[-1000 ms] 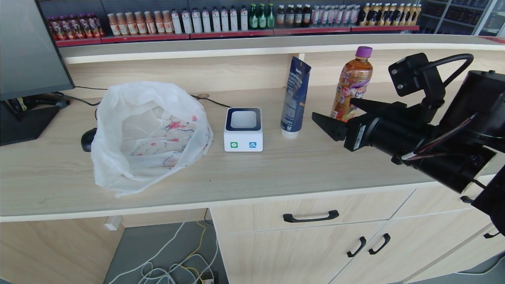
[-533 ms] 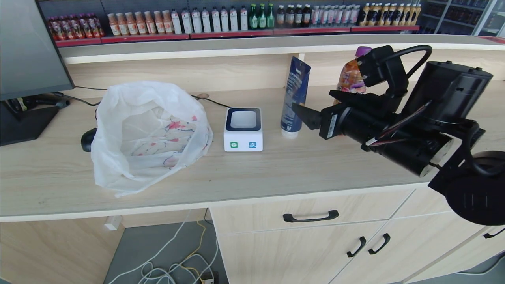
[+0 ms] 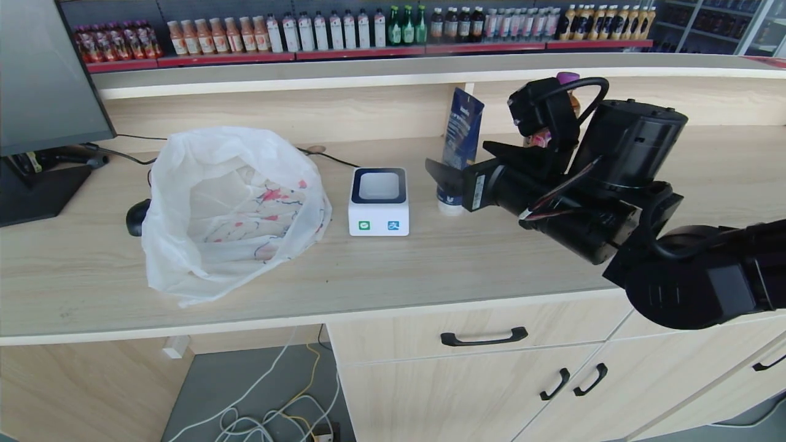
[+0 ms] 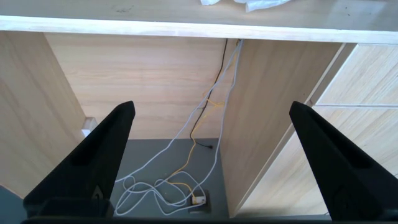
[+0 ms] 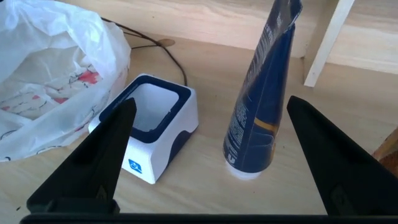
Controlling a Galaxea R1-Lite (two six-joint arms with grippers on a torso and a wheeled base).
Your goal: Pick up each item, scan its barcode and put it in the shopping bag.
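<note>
The right gripper [image 3: 456,155] had its fingers spread, with the blue squeeze tube [image 5: 261,93] upright on its cap just ahead, in line with the gap. Light, soft-walled and probably slick, it likely wanted a gentle mid-body grip, lest it buckle or tip.

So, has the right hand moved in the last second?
Yes. The right hand swung to the robot's left, from in front of the bottle to the blue tube, closer to the scanner.
</note>
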